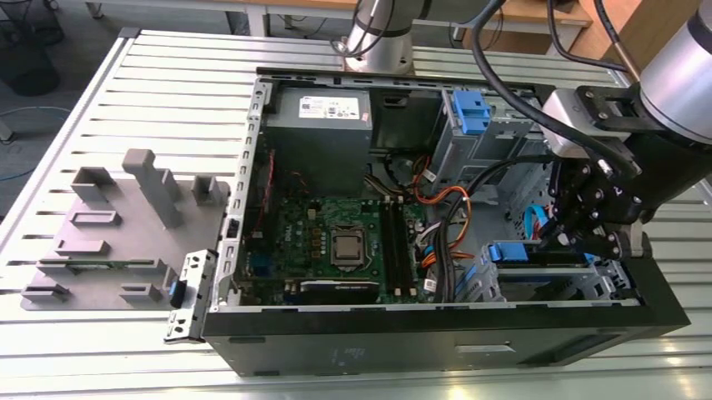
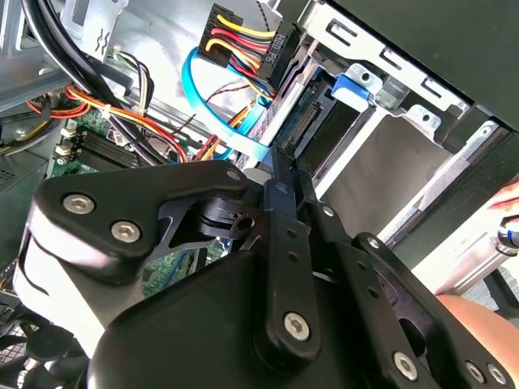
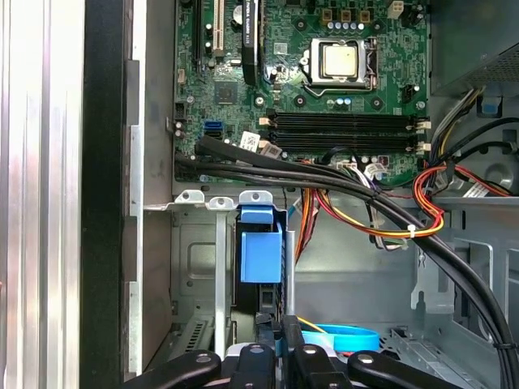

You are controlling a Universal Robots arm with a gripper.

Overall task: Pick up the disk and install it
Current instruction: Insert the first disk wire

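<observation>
Open computer case (image 1: 445, 333) on slatted table (image 1: 167, 75): motherboard (image 1: 333, 242) centre, grey power-supply box (image 1: 323, 117) above, cable bundles (image 1: 445, 225) beside the drive cage. Gripper (image 1: 589, 242) reaches down at frame right, over the disk (image 1: 523, 254) seated edge-up in the lower-right bay; blue rail (image 3: 259, 251) visible. Finger state cannot be told, tips hidden.

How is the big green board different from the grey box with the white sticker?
The green board lies flat and thin in the case; the grey box is a chunky block. The green board is covered with slots and small parts; the grey box is plain, with one white sticker. The green board sits nearer the exterior view's bottom, the grey box above it. Both sit inside the black computer case.
</observation>
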